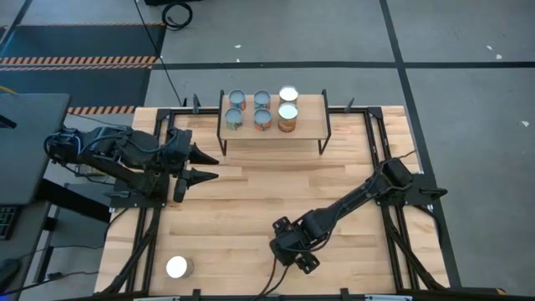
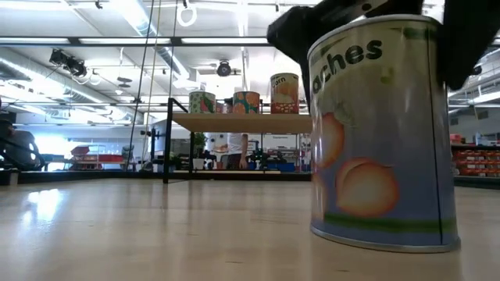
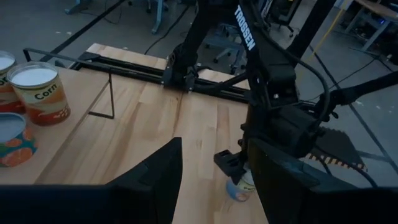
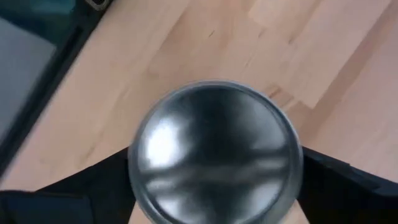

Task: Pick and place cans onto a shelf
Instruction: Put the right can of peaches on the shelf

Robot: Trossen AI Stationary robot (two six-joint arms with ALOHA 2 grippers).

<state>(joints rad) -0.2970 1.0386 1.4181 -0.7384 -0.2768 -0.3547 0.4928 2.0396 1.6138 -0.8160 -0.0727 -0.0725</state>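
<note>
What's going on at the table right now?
The right gripper is down over a peaches can standing on the table's near side, one finger on each side of it. Six cans sit on the shelf at the far edge. Another white-lidded can waits at the near left corner. The left gripper hovers open, left of the shelf.

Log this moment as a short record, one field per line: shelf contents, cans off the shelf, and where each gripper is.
shelf: at the table's far edge, six cans on it, four with grey lids, two with white lids
peaches can: upright on the table at the near edge, grey lid
right gripper: over the peaches can, jaws at either side of it; contact not visible
lone can: white lid, near left corner of the table
left gripper: jaws open, hangs over the table's left side, holds nothing
</note>
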